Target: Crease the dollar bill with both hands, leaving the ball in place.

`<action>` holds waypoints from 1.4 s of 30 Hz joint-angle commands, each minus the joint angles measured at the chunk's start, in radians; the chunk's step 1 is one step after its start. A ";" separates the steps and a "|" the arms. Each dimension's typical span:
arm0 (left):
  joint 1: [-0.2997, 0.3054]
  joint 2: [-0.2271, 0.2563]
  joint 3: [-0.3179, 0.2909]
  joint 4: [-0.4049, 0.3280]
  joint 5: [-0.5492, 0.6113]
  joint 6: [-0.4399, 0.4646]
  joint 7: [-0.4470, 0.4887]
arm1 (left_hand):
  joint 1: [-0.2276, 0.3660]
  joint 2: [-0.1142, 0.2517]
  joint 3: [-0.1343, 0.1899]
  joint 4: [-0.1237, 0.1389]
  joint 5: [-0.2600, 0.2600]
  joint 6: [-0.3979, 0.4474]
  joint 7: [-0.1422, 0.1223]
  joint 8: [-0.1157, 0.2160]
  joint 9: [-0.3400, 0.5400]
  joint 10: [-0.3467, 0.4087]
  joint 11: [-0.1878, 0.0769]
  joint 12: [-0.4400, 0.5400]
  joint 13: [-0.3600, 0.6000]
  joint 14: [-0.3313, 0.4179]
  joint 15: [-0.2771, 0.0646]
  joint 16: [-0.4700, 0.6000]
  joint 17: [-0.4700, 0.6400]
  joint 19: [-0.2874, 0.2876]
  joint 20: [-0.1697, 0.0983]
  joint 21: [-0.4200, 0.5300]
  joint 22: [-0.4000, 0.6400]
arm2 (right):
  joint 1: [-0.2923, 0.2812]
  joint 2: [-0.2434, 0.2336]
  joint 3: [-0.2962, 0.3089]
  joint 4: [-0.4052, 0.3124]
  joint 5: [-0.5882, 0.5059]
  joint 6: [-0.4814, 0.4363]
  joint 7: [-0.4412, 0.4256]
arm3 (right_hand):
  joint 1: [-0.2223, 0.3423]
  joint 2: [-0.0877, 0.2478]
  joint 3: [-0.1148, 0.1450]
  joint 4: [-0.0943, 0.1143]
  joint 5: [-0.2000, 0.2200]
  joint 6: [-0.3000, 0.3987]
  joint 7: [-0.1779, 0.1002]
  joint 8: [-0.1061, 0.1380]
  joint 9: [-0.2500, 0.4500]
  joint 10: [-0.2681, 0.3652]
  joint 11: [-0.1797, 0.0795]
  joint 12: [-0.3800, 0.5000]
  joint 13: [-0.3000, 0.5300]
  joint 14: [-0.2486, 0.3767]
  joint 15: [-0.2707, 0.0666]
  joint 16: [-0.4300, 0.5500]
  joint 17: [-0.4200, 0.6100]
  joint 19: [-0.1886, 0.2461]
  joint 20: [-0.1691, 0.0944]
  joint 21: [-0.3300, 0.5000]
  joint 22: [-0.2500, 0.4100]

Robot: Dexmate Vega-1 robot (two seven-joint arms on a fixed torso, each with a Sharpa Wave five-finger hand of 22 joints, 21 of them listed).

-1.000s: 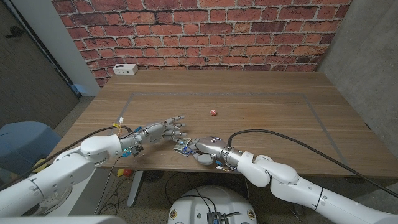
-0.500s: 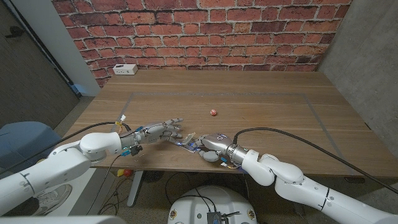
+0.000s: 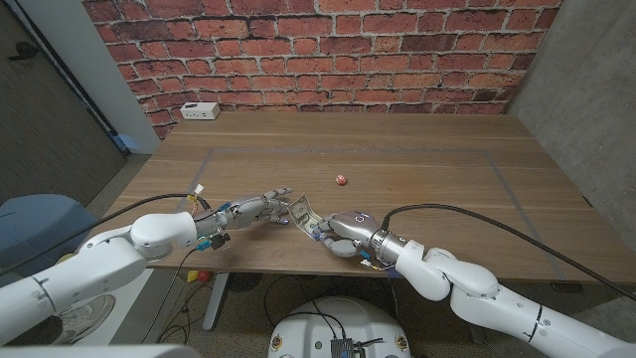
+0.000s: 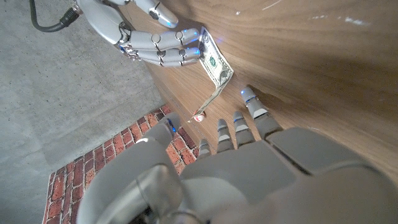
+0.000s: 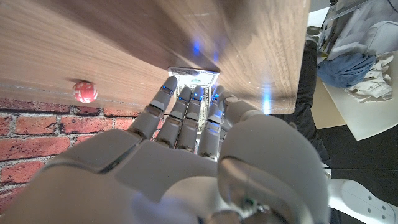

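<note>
Between the spread-fingered left hand [image 3: 260,211] and the right hand [image 3: 338,231] holding it, the dollar bill [image 3: 301,212] stands up, ball [image 3: 341,180] well beyond.

White rounded arm shells were seen, black cables routed along both forearms. Left hand [image 3: 260,210] and right hand [image 3: 341,230] were built from grey metallic segmented fingers, blue-lit fingertips [image 4: 247,93].

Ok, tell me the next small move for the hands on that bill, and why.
Probably bring the left robot hand in to pinch the free end of the dollar bill. The right robot hand holds its other end raised off the table, and the left is open beside it. The ball sits apart.
</note>
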 commanded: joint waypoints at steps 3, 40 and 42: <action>-0.063 0.054 0.040 -0.081 0.179 0.055 0.031 | 0.037 -0.018 0.004 -0.057 0.038 0.330 0.085 0.082 0.012 0.100 0.008 -0.007 -0.026 0.027 0.017 -0.001 0.005 -0.106 -0.041 -0.046 0.013 | 0.004 0.007 0.003 0.039 0.023 0.049 0.003 | -0.009 0.006 0.001 -0.005 0.000 0.009 -0.001 0.008 0.000 0.012 -0.002 0.004 0.001 0.014 -0.030 0.000 0.001 0.008 -0.001 0.000 0.002; -0.331 -0.043 0.335 -0.256 1.197 0.284 -0.197 | -0.307 -0.043 -0.114 0.213 -0.066 0.462 0.093 -0.048 -0.002 0.141 -0.035 -0.073 -0.034 -0.106 -0.022 0.022 0.084 -0.445 -0.067 -0.074 0.102 | 0.017 0.011 0.034 0.045 0.070 0.026 -0.001 | -0.043 0.002 -0.018 -0.007 -0.001 0.019 0.009 -0.002 -0.001 0.014 0.011 -0.008 0.000 0.013 -0.023 -0.017 -0.009 0.003 0.000 -0.006 0.002; -0.351 -0.066 0.357 -0.236 1.220 0.271 -0.229 | -0.325 -0.046 -0.116 0.222 -0.075 0.447 0.086 -0.063 -0.003 0.125 -0.045 -0.084 -0.035 -0.121 -0.018 0.019 0.086 -0.457 -0.059 -0.070 0.107 | 0.013 0.005 0.042 0.036 0.076 0.022 -0.001 | -0.045 -0.001 -0.018 -0.009 -0.001 0.019 0.008 -0.003 -0.001 0.015 0.012 -0.008 0.000 0.015 -0.023 -0.020 -0.011 0.004 0.001 -0.006 0.002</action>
